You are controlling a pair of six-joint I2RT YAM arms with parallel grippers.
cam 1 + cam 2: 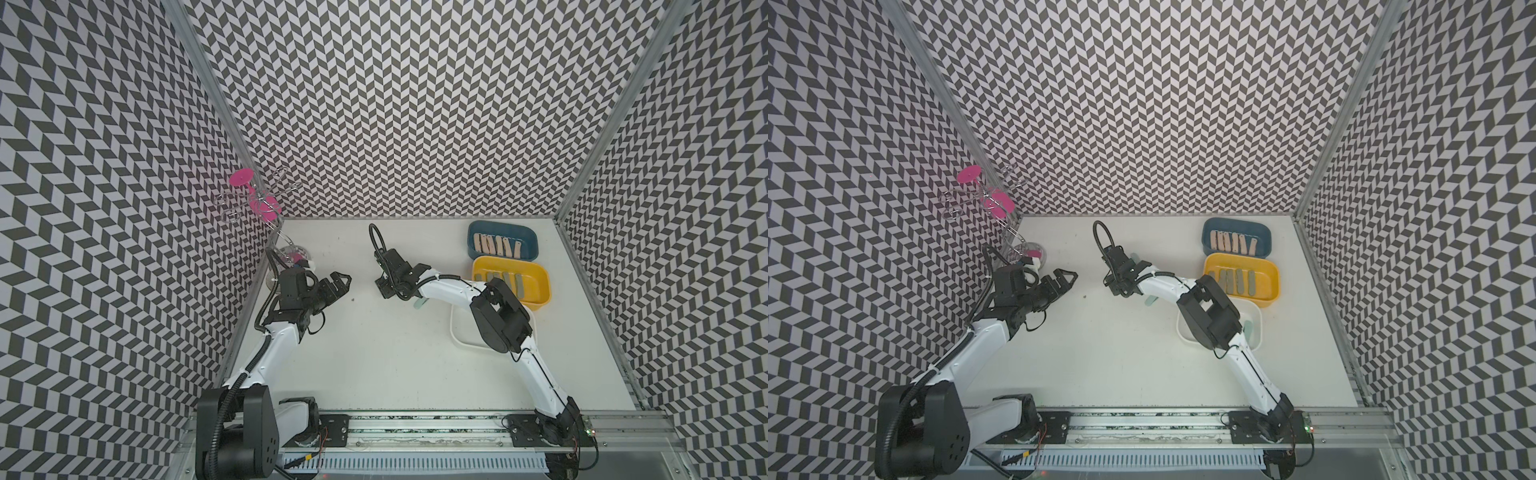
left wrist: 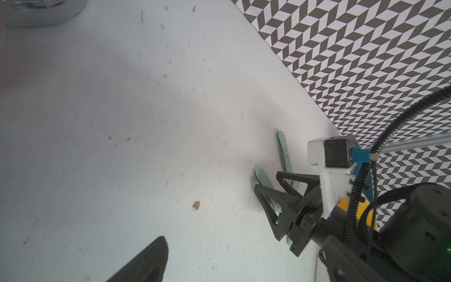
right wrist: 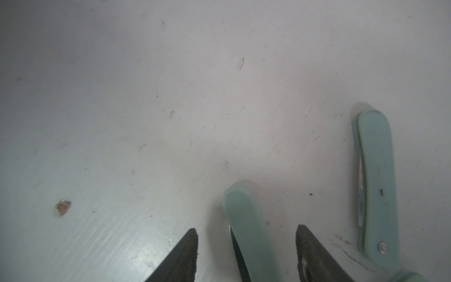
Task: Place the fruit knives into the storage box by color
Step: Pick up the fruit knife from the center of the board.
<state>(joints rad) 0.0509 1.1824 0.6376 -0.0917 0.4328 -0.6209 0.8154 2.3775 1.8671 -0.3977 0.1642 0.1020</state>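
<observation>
Right gripper [image 3: 246, 244] stands half-wide, one finger on each side of a mint knife [image 3: 244, 210], with gaps showing on both sides; nothing is held. Second mint knife [image 3: 375, 183] lies just outside one finger. I would centre, lower to the table [image 3: 170, 97], then close squarely across the handle. White box [image 1: 454, 332] sits under the forearm. Left gripper [image 1: 345, 283] hangs wide and empty.

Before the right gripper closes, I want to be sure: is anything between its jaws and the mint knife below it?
Nothing visible. In the right wrist view the right gripper straddles the mint knife, with bare table on both sides. A second mint knife lies apart, outside the jaws.
</observation>
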